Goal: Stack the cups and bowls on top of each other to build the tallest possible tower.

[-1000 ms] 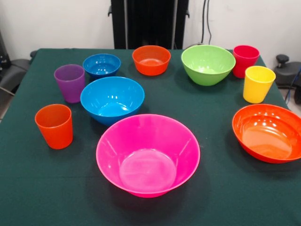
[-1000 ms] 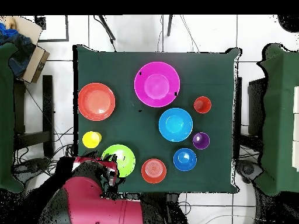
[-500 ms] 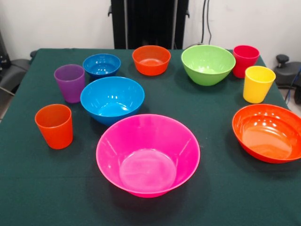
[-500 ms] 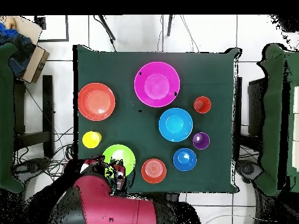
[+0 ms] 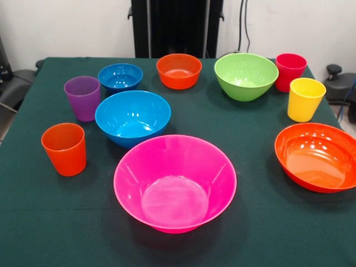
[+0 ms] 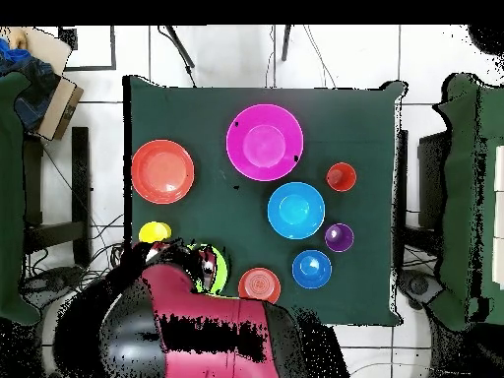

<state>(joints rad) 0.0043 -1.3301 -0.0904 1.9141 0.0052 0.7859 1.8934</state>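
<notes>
On the dark green cloth surface (image 5: 267, 222): glossy plastic cups (image 5: 65, 148) and bowls (image 5: 174, 182), all apart, none stacked. Judged light, stiff, slippery; best taken at the rim. Red arm (image 6: 187, 320) overhangs the green bowl (image 5: 246, 75); state of fingers cannot be told. White tiled floor around.

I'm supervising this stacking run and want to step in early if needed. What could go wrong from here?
The arm is over the green bowl, with the red cup and yellow cup close beside it; a descent could knock one over. All the bowls sit open side up, so they would nest rather than add height. The orange bowl sits near the table edge and could slide off if nudged.
</notes>
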